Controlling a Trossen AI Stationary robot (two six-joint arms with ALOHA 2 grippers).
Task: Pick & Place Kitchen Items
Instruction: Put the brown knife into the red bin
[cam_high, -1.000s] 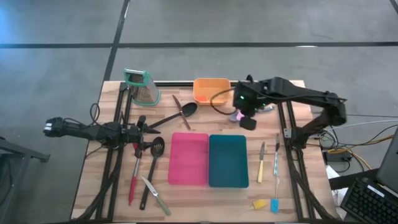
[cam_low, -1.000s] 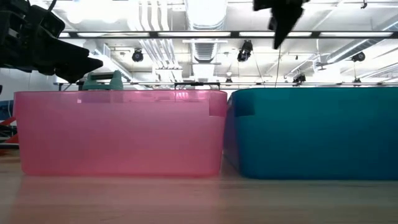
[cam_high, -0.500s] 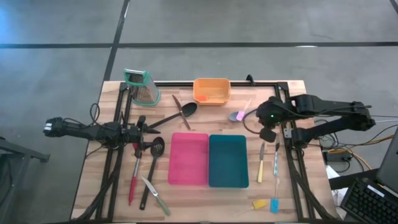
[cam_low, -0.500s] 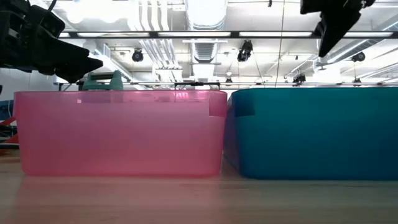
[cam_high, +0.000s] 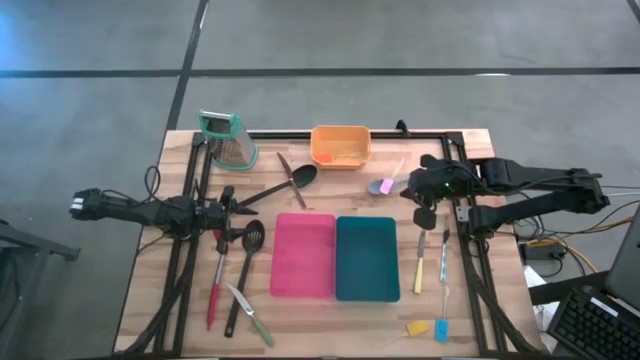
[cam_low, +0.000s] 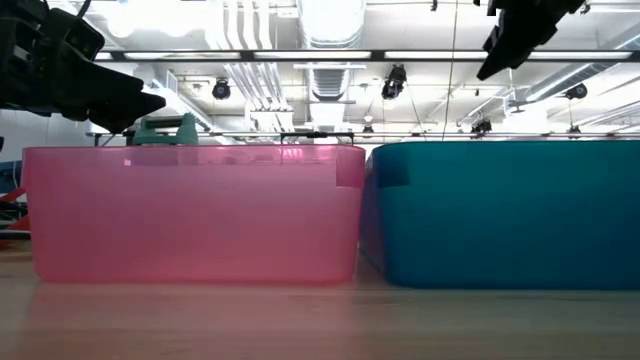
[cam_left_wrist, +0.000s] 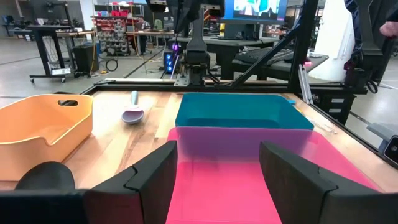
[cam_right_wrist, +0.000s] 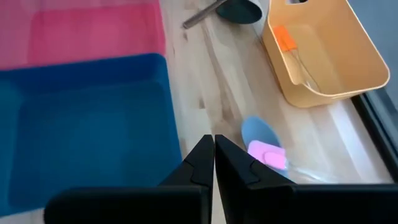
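The right end effector (cam_high: 424, 203) hovered above the bench (cam_high: 300, 330) at about two o'clock from the teal bin (cam_high: 367, 258), its fingers (cam_right_wrist: 205, 163) pressed together on nothing. Just off at its ten o'clock lay a grey-lilac spoon (cam_high: 386, 184) with a small pink piece (cam_right_wrist: 268, 154) resting against its bowl. At six o'clock from that end effector lay a yellow-handled knife (cam_high: 420, 262) and a second slim knife (cam_high: 445, 262), side by side. Farther toward six o'clock sat a small yellow piece (cam_high: 416, 327) and a blue piece (cam_high: 440, 329).

The orange basket (cam_high: 340, 146) stood at the far edge with an orange piece (cam_right_wrist: 284, 38) inside. At its eight o'clock lay a black spoon (cam_high: 288, 182), crossed by a brown-handled knife (cam_high: 291, 180).

The left end effector (cam_high: 237, 204) waited at nine o'clock of the pink bin (cam_high: 305, 255), its fingers (cam_left_wrist: 151, 180) spread apart and empty. Below it lay a red spoon (cam_high: 216, 275), a black slotted spatula (cam_high: 243, 277) and a green-handled knife (cam_high: 249, 314). The grater (cam_high: 228, 139) stood at the far left corner.
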